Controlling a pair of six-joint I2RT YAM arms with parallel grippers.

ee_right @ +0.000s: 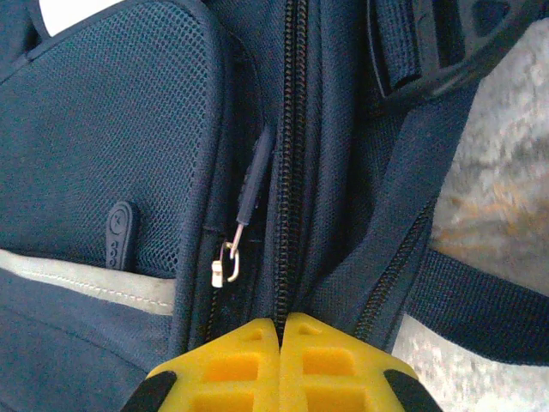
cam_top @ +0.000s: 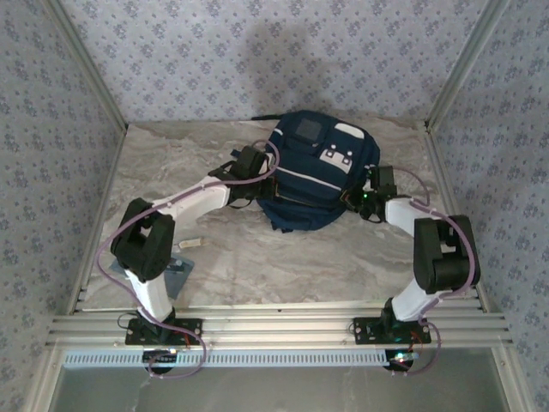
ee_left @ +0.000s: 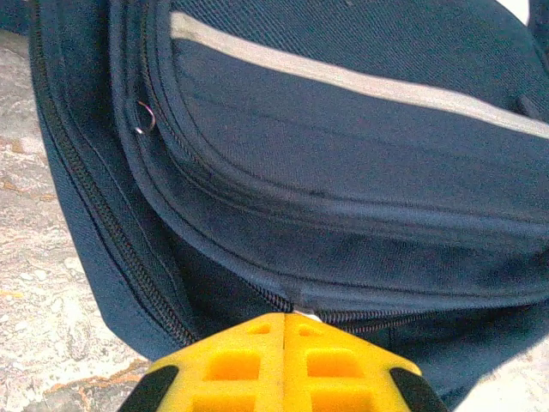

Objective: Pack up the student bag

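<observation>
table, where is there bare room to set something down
Widest bare marble tabletop: near side of the backpack, between the two arms. Also the far-left corner beside it. Crowded near the left arm's base: small white object and flat dark item.

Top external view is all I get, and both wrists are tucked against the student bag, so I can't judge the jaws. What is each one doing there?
Observer: The left gripper has its jaws shut, with the tips at a zipper seam low on the student bag. I cannot tell whether they pinch anything.
Operator: And the right one?
Observer: The right gripper is shut too, its tips meeting at the foot of a closed zipper line that runs up the bag's side.
Operator: Any pull tab nearby?
Observer: Yes, a small metal zipper pull on a dark cord hangs just left of that zipper, free of the jaws.
</observation>
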